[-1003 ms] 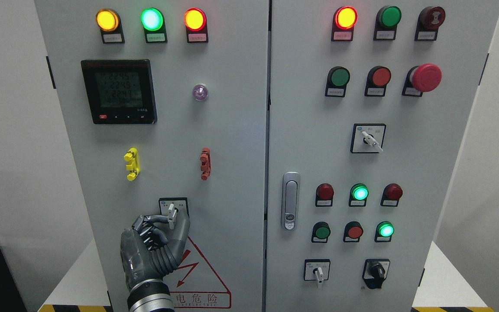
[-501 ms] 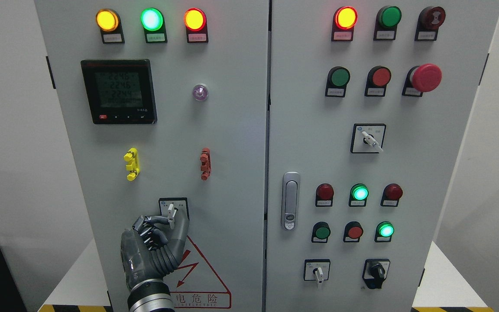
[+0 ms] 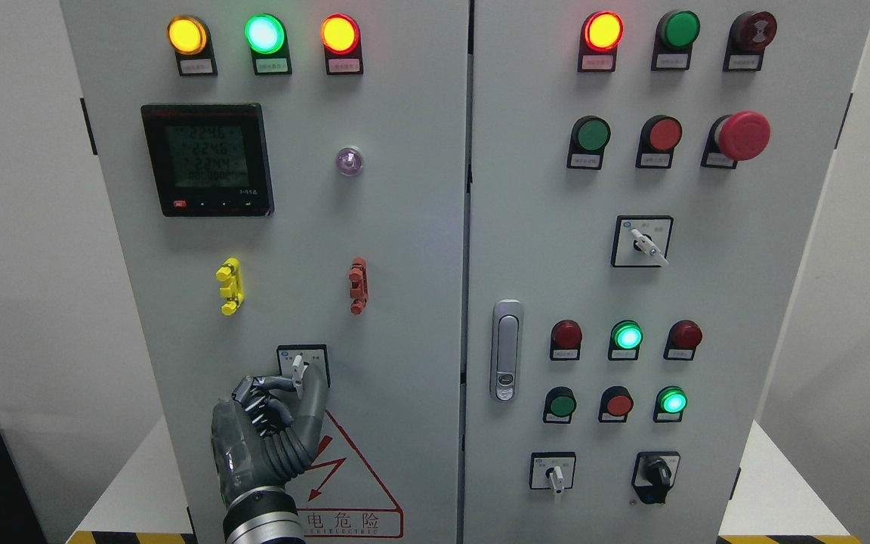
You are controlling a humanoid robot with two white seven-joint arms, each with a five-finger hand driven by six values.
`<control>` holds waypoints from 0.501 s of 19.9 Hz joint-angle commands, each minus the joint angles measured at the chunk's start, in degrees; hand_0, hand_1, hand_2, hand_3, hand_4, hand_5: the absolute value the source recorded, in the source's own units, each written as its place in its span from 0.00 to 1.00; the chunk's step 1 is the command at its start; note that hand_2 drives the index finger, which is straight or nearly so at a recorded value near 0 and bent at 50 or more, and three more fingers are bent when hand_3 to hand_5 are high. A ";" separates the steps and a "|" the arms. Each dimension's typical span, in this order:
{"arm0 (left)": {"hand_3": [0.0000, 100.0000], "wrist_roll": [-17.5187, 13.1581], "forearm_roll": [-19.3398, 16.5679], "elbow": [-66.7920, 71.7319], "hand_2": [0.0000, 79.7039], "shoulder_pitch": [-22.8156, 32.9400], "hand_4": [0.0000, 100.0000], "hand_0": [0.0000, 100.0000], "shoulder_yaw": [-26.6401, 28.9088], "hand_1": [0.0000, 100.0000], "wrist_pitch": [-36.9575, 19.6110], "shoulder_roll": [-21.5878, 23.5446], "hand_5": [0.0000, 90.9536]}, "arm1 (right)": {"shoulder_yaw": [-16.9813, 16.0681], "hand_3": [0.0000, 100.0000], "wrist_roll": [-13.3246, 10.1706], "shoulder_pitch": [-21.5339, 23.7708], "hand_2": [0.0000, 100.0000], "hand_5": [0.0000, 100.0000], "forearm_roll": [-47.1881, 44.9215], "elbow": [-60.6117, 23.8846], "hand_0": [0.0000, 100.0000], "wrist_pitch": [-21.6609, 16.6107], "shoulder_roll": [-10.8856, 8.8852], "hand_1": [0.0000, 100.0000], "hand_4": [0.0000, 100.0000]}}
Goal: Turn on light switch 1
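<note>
Switch 1, as we read it, is the small rotary selector low on the left cabinet door, a short pale lever on a black-framed plate, standing close to upright. We judge it to be rigid moulded plastic on a sprung detent: light to move, stiff at first and then snapping over, not fragile but narrow and smooth enough that a fingertip could slide off its flat face. The sensible hold is a pinch across the lever's two sides near its free end, where leverage is greatest, followed by a twist about the shaft instead of a push into the panel. Our left hand rises from the bottom edge and has its fingers curled in beside the lever's lower end, with the thumb on the right side; contact looks likely, but we cannot tell whether the pinch is firmly closed on the lever or only resting against it. Our right hand does not appear. Just right of the hand sits a red warning triangle, and above the switch are a yellow clip, a red clip and a digital meter. Three pilot lamps glow along the door's top, and the right door carries its own buttons and selectors.
</note>
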 commanded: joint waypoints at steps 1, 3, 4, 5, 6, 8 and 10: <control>1.00 -0.21 -0.04 0.00 0.76 -0.07 1.00 0.37 -0.27 0.63 -0.04 -0.01 0.97 | 0.03 0.00 0.05 0.00 0.00 0.00 0.00 0.00 0.00 -0.03 0.01 0.00 0.00; 1.00 -0.21 -0.04 0.00 0.76 -0.07 1.00 0.38 -0.27 0.63 -0.04 -0.01 0.97 | 0.03 0.00 0.05 0.00 0.00 0.00 0.00 0.00 0.00 -0.03 0.01 0.00 0.00; 1.00 -0.21 -0.04 0.08 0.77 -0.07 1.00 0.38 -0.27 0.63 -0.04 -0.01 0.97 | 0.03 0.00 0.05 0.00 0.00 0.00 0.00 0.00 0.00 -0.03 0.01 0.00 0.00; 1.00 -0.21 0.04 0.08 0.77 0.02 1.00 0.38 -0.27 0.63 -0.04 -0.01 0.97 | -0.05 0.00 0.05 0.00 0.00 0.00 0.00 0.00 0.00 -0.03 0.01 0.00 0.00; 1.00 -0.21 0.05 0.08 0.77 -0.07 1.00 0.39 -0.27 0.63 -0.04 -0.01 0.97 | 0.03 0.00 0.05 0.00 0.00 0.00 0.00 0.00 0.00 -0.03 0.01 0.00 0.00; 1.00 -0.21 0.04 0.08 0.77 -0.07 1.00 0.39 -0.27 0.62 -0.04 -0.01 0.97 | 0.03 0.00 0.05 0.00 0.00 0.00 0.00 0.00 0.00 -0.03 -0.07 0.00 0.00; 1.00 -0.21 0.04 0.08 0.77 0.02 1.00 0.40 -0.36 0.61 -0.04 -0.01 0.97 | 0.03 0.00 0.05 0.00 0.00 0.00 0.00 0.00 0.00 -0.03 0.01 0.00 0.00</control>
